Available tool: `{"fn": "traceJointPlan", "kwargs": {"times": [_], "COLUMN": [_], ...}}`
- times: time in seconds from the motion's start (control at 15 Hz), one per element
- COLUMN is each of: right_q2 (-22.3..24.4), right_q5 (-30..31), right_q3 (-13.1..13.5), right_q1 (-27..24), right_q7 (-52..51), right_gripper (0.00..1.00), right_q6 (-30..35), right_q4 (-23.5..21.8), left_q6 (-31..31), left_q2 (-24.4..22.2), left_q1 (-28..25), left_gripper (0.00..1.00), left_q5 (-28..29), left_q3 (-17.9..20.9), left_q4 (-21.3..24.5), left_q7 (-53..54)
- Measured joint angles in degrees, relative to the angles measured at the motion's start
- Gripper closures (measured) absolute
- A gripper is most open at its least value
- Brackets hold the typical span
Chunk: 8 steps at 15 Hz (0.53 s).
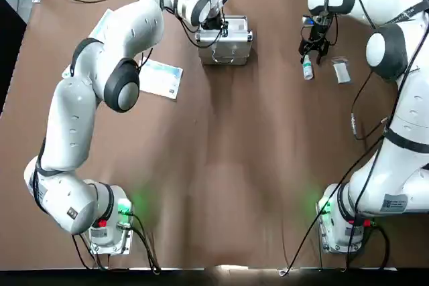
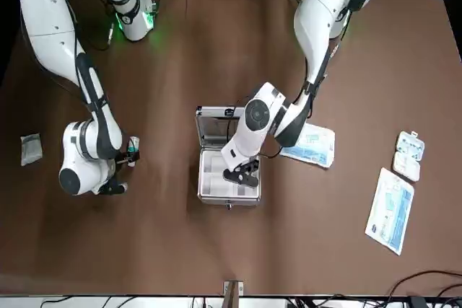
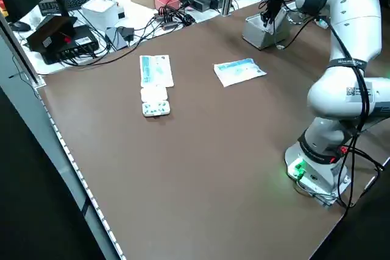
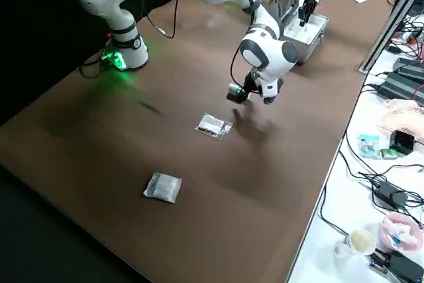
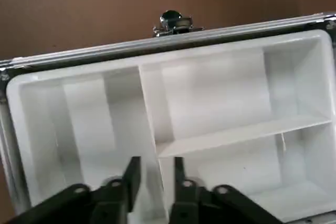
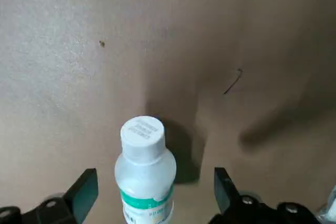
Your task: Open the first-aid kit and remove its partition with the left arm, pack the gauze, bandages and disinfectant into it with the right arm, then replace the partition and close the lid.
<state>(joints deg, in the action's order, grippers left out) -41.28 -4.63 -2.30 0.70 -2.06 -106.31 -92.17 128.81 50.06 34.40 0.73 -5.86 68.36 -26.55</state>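
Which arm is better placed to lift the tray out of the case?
Left, I'd say: its gripper is over the open case, fingers apart above the tray's divider. The right gripper is away to its right, open at the bottle.

We have open table point(image 1: 214, 219) from the robot's edge to the case point(image 2: 215, 200); the left tool point(image 5: 158, 159) blocks its open top, the bottle point(image 6: 144, 177) the right tool's point(image 6: 156, 169) gap.
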Motion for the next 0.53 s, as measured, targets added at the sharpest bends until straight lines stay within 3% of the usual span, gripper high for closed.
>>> {"fn": "traceJointPlan", "kwargs": {"times": [0.13, 0.27, 0.53], "right_q2": [0.0, -0.02, -0.03], "right_q5": [-0.03, -0.07, -0.1], "right_q3": [0.0, 0.0, 0.0], "right_q1": [0.13, 0.4, 1.28], "right_q7": [0.33, 0.7, 2.0], "right_gripper": [0.04, 0.07, 0.18], "right_q6": [0.31, 0.67, 1.77], "right_q4": [-0.17, -0.9, -2.05], "left_q6": [-0.01, 0.09, -0.05], "left_q2": [0.0, 0.0, -0.01], "left_q1": [0.0, 0.02, 0.06], "left_gripper": [0.73, 0.9, 0.96], "left_q5": [0.0, 0.01, 0.04], "left_q3": [0.04, -0.11, 0.0], "left_q4": [0.0, -0.04, -0.1], "left_q7": [0.03, 0.02, -1.25]}}
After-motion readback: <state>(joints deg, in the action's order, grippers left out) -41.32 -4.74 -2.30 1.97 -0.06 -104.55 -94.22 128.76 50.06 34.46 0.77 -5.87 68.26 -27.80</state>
